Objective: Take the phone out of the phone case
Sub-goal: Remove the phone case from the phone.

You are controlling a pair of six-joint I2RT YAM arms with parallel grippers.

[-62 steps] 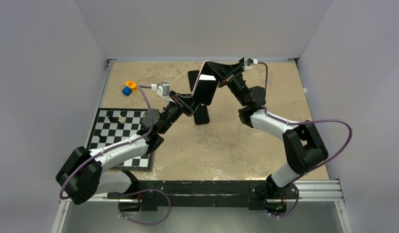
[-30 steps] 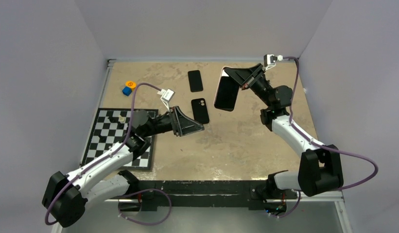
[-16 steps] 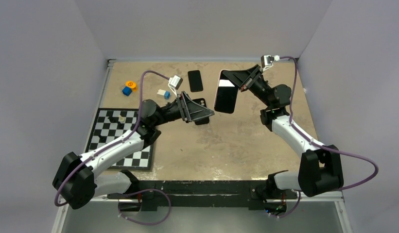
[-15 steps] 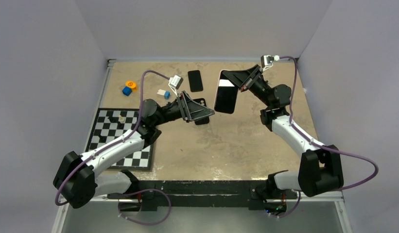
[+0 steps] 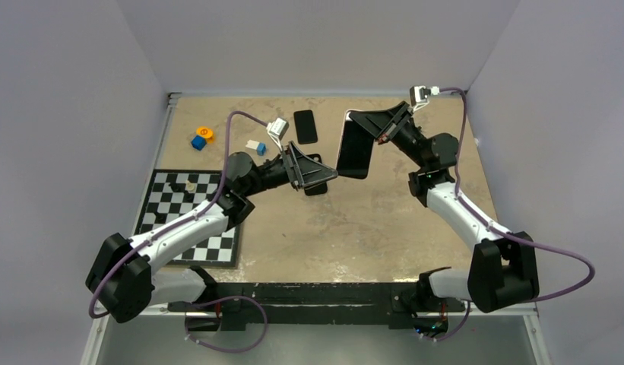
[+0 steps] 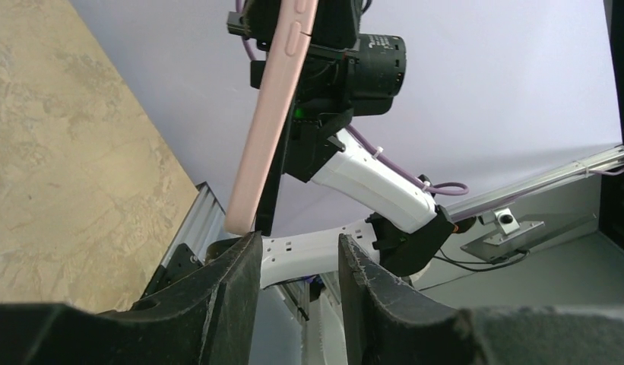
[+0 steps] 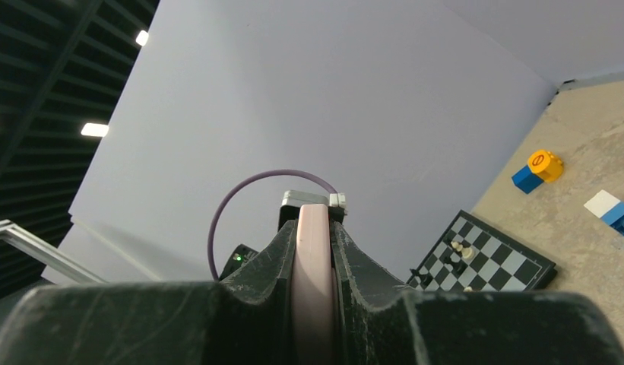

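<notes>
The right gripper (image 7: 314, 225) pinched the cased phone (image 5: 356, 148) upright, the left gripper (image 6: 296, 252) open and empty beside it; a hard shove might knock it free.

Phone case (image 6: 269, 114) matt pink, smooth; table (image 5: 354, 228) mottled, rough-looking.

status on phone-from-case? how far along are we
Done: the right gripper holds the cased phone up in the air. In hand: the left gripper, jaws open, sits just below the lower corner of the pink case, apparently not touching it. Left: the real step. The phone is still seated in the case, so gripping and separating them remains.
</notes>
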